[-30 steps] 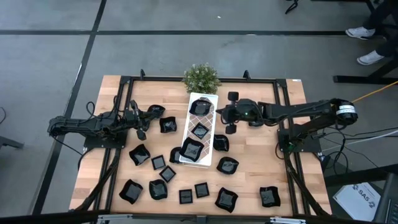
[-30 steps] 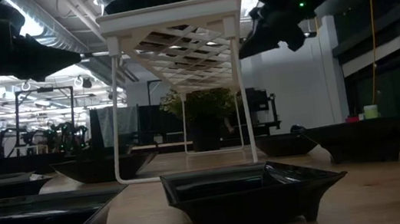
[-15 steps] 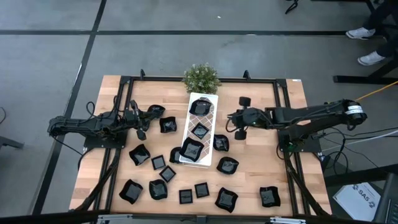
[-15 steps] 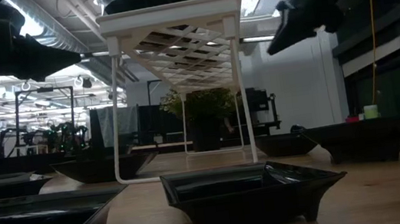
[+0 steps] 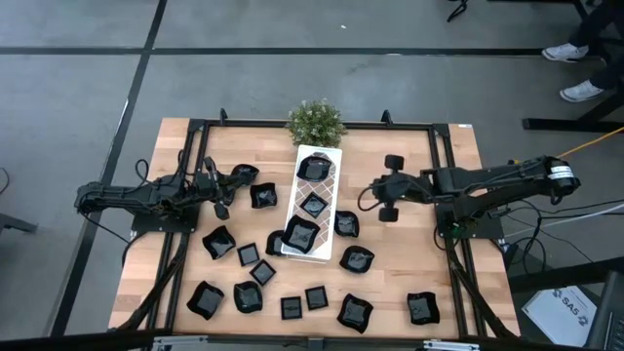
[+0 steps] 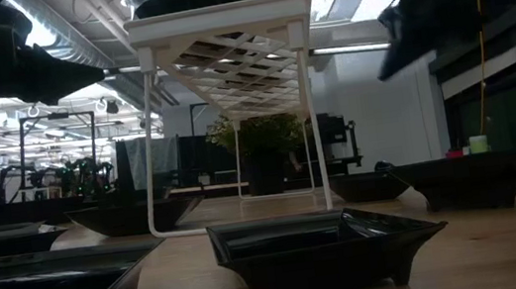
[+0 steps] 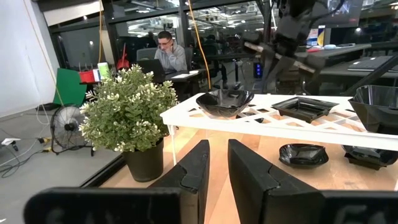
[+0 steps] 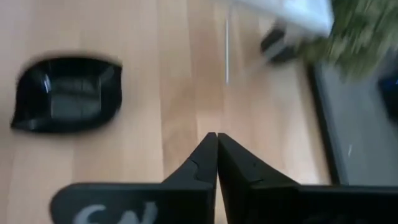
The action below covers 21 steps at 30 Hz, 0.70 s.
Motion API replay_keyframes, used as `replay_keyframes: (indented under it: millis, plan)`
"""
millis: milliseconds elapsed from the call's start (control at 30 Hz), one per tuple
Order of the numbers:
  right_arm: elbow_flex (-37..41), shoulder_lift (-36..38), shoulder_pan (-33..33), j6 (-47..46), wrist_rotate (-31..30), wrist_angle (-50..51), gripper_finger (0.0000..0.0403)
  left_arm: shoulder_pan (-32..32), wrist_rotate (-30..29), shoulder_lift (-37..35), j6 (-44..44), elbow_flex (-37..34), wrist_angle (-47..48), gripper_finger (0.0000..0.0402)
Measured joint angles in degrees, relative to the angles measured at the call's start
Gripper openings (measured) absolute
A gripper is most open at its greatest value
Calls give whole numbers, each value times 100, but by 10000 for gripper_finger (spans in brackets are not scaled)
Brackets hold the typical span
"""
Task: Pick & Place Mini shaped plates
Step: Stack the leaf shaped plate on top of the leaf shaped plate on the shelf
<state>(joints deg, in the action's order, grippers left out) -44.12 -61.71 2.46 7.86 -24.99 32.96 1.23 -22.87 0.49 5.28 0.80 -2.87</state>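
Your right tool (image 5: pixel 374 192): closed, empty, above the bench (image 5: pixel 409 258) beside the white tray (image 5: pixel 314 200). Your left tool (image 5: pixel 232 182): slightly parted, empty, near one black dish (image 5: pixel 263 196).

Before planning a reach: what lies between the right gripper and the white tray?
High view: bare wood between right gripper and white tray.

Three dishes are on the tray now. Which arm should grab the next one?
Likely the right: its hand is shut and empty, over bare wood beside loose black dishes right of the white tray. The left hand waits farther off.
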Motion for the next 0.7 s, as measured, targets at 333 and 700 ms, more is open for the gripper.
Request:
replay_keyframes:
  millis: [333,700]
  plan:
    - [0,0,4,-1768,99,1871,12,0,0,0,0,0,0,52]
    - [0,-3,4,-2418,378,2274,24,0,1,1,0,0,2,53]
